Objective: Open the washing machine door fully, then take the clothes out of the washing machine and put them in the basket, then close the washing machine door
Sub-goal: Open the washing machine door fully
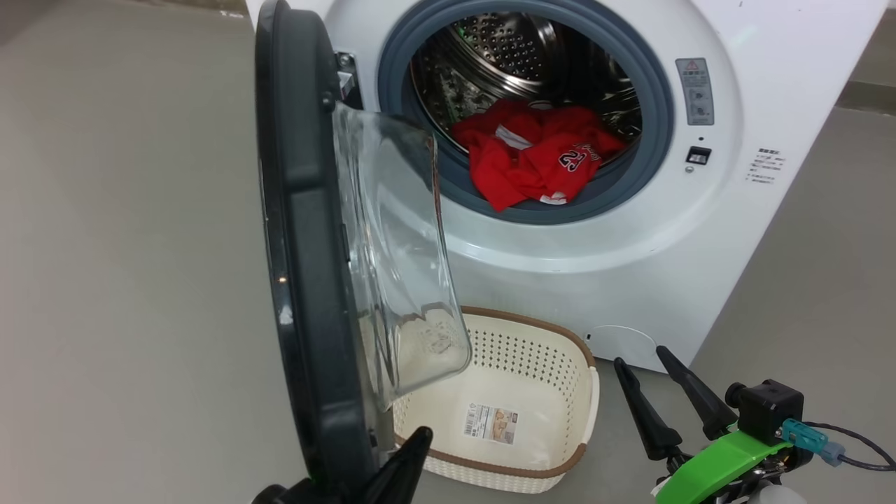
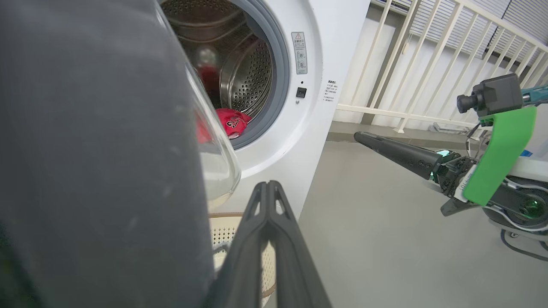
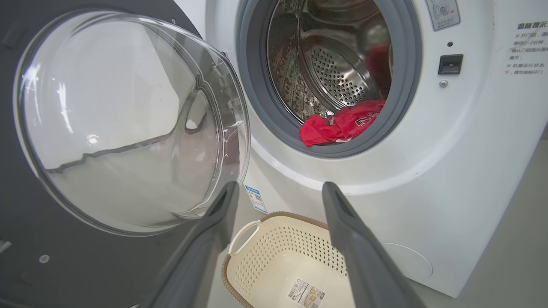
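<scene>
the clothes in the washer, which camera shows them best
The head view: the clothes lie spread out, numerals visible. The right wrist view catches a smaller, lower heap by the grey ring. In the left wrist view, a small patch peeks past the washing machine door.

White front-loading washing machine on the grey floor, with grey rubber ring and perforated steel drum. Round washing machine door open on the left hinge, standing about edge-on to the front. Wide dark rim, clear glass bowl bulging toward the opening. Bright red clothes heaped at the drum's lower front, one fold hanging over the ring, white trim and dark numerals visible. Cream perforated basket with brown rim, upright on the floor just beside the machine's bottom front edge, partly under the door. Paper label on its bare bottom.
</scene>
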`<state>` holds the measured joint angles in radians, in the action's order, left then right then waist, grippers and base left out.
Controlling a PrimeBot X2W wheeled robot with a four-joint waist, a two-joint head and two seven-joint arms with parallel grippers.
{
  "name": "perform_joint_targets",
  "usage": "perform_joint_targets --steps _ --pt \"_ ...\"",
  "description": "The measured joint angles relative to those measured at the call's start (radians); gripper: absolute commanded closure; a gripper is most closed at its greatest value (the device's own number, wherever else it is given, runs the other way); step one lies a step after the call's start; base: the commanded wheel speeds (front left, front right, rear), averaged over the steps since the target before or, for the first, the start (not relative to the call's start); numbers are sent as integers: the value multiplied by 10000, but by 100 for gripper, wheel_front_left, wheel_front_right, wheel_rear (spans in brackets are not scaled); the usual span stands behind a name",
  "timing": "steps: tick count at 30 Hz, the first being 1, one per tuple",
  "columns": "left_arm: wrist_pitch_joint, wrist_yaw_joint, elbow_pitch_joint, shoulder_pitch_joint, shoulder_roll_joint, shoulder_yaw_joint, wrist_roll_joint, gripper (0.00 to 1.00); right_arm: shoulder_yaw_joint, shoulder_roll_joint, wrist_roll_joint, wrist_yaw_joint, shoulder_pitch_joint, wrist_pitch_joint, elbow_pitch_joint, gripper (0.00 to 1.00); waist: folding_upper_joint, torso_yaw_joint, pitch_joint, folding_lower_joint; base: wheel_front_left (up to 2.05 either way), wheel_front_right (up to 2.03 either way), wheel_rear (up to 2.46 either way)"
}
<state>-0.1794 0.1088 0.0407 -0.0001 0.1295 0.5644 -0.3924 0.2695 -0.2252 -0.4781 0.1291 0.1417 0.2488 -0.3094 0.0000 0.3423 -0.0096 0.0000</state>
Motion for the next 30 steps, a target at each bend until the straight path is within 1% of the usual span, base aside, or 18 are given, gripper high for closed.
perform_joint_targets --steps 3,6,9,16,20,25,30 --pt "-84 -23 -6 62 50 -150 -77 100 -15 2 0 0 0 0 -4 0 0 148 12 0 0 0 0" --pt "-165 -194 -54 166 157 -351 -88 100 -38 8 0 0 0 0 -6 0 0 307 5 0 0 0 0" --pt "-169 -268 -73 189 368 -558 -167 100 -77 23 0 0 0 0 -6 0 0 468 -19 0 0 0 0" --pt "-169 -663 -163 193 662 -1154 -295 100 -119 58 0 0 -1 0 -13 0 0 817 -96 0 0 0 0" --pt "-167 -794 -268 194 840 -1381 -351 100 -121 84 0 0 -1 0 -13 0 0 964 -149 0 0 0 0" --pt "-65 -1047 -286 194 1024 -1766 -458 100 -130 150 0 0 -1 0 -13 0 0 1096 -199 0 0 0 0" --pt "217 -1152 -318 159 1246 -2105 -700 100 -165 222 0 0 -1 0 -12 0 0 1204 -165 0 0 0 0"
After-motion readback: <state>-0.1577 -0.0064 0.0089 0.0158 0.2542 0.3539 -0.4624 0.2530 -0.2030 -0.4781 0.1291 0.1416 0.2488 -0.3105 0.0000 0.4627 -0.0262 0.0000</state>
